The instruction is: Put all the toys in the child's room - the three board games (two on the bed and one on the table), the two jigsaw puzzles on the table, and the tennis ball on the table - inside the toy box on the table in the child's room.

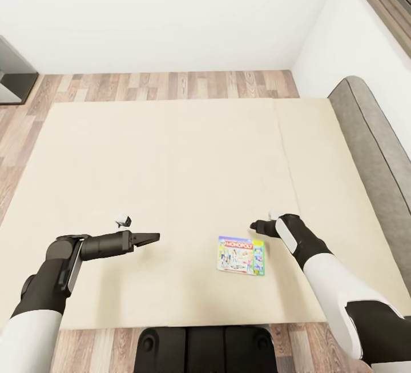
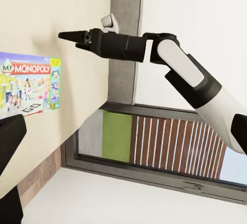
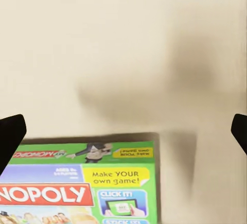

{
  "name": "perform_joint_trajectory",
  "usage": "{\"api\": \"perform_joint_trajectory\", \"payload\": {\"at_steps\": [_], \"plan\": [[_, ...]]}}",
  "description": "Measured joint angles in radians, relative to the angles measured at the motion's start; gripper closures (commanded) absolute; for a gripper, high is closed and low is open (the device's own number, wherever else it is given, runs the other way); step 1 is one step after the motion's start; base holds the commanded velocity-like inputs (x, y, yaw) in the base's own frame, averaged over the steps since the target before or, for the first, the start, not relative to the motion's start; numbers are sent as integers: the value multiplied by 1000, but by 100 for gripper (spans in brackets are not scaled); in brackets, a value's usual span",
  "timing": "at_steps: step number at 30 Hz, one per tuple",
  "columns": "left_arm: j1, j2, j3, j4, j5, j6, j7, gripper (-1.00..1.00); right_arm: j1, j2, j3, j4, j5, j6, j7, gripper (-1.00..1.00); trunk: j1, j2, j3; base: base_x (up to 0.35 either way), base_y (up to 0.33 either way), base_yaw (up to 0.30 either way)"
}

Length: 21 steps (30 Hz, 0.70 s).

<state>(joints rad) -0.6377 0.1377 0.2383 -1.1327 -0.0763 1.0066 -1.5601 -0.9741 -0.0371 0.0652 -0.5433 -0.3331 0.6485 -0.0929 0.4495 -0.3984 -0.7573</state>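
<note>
One of the board games (image 1: 241, 255), a green and white Monopoly box, lies flat on the cream bed (image 1: 171, 161) near its front edge. My right gripper (image 1: 258, 227) hovers just beyond the box's far right corner. The right wrist view has the box (image 3: 82, 193) below the widely spread fingertips (image 3: 10, 136), with nothing between them. My left gripper (image 1: 151, 238) is held over the mattress to the left of the box and points toward it. It is open and empty. The left wrist view catches the box (image 2: 28, 85) and the right gripper (image 2: 69, 35) above the mattress.
A grey padded headboard (image 1: 371, 150) runs along the bed's right side. Wood-plank floor (image 1: 171, 84) lies beyond the bed, up to a white wall. A dark cabinet (image 1: 14, 79) stands at far left. My base (image 1: 205, 350) is against the bed's front edge.
</note>
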Motion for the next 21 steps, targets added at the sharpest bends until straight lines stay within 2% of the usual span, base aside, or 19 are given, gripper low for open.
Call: {"api": "perform_joint_trajectory", "payload": {"at_steps": [17, 21], "plan": [[0, 0, 0, 0, 0, 0, 0, -100, 0, 0, 2, 3, 7, -2, -11, -100, 0, 0, -28, 0, 0, 0], [0, 0, 0, 0, 0, 0, 1, -100, 0, 0, 1, 3, 7, -2, -33, -100, 0, 0, -35, 0, 0, 0]]}}
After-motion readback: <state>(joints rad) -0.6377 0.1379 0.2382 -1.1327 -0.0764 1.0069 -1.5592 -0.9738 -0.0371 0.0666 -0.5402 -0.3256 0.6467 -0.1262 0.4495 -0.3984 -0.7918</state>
